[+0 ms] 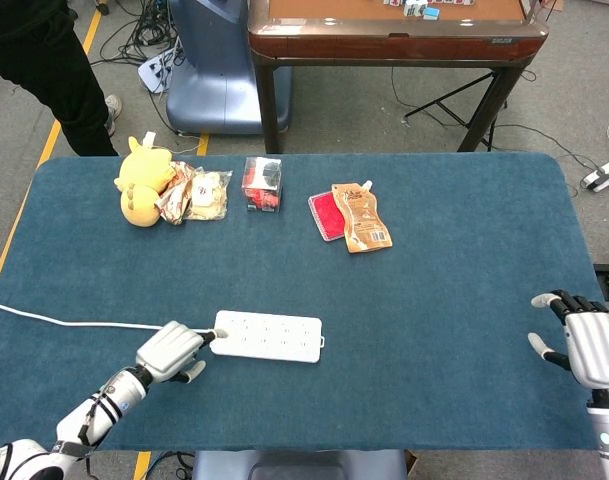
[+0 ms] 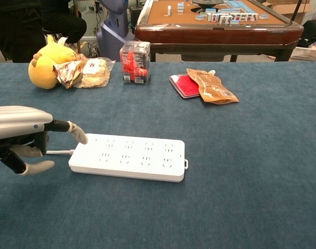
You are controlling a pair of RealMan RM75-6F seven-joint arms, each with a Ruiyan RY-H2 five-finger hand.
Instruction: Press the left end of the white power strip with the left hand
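The white power strip (image 1: 267,336) is laid flat near the front edge of the tabletop (image 1: 444,260), left of its middle, with its cord (image 1: 74,322) led off toward the left edge. Its long side is set parallel to the front edge, so the left end is presented directly to the left hand (image 1: 171,351). That hand is held low at the strip's left end, with one finger extended so that its tip (image 2: 80,135) is placed at, and seemingly on, the top of that end; the remaining fingers are curled under and nothing is gripped. This pose is judged suited to pressing down rather than grasping, and the press appears to be at or just before contact. The right hand (image 1: 584,345) is kept well apart at the right edge of the tabletop, its fingers spread and nothing held, presumably parked out of the way. A yellow plush toy (image 1: 142,179), snack packets and a small box (image 1: 262,184) are grouped toward the far edge, away from the work.
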